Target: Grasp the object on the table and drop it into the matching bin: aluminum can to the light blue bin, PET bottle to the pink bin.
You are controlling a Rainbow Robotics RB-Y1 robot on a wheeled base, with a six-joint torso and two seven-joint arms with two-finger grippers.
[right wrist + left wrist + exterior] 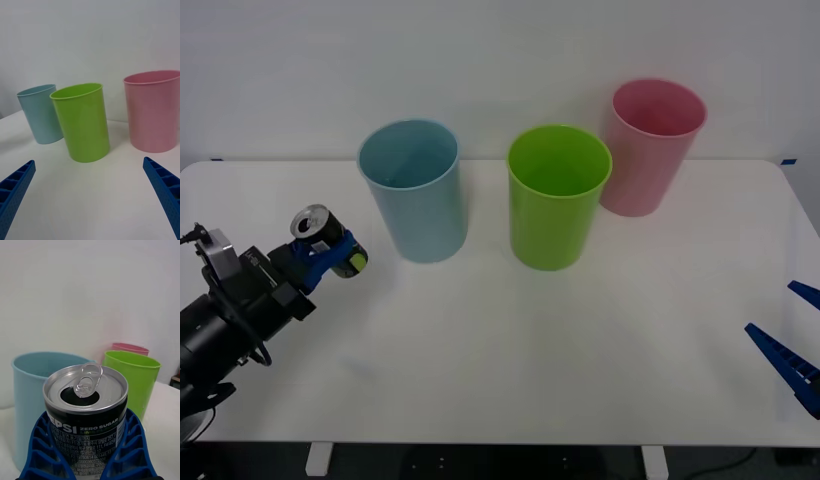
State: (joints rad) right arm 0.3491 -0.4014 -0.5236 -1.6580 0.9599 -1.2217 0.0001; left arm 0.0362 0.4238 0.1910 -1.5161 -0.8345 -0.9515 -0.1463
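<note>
A small dark aluminum can [321, 236] with a silver top and raised pull-tab sits upright between the blue fingers of my left gripper [327, 252], lifted off the white table [510, 350] at its left side. The left wrist view shows the can [87, 416] up close, with the fingers [41, 450] wrapped around its sides. The light blue bin [413, 188] stands just right of the can, its rim lower than the can's top. The pink bin [651, 145] stands at the back right. My right gripper [790, 345] rests open at the table's right edge.
A bright green bin [558, 195] stands between the light blue bin and the pink bin. In the right wrist view the green bin [81, 122] is nearest, with the light blue bin [40, 113] and the pink bin [153, 110] to either side. A white wall runs behind.
</note>
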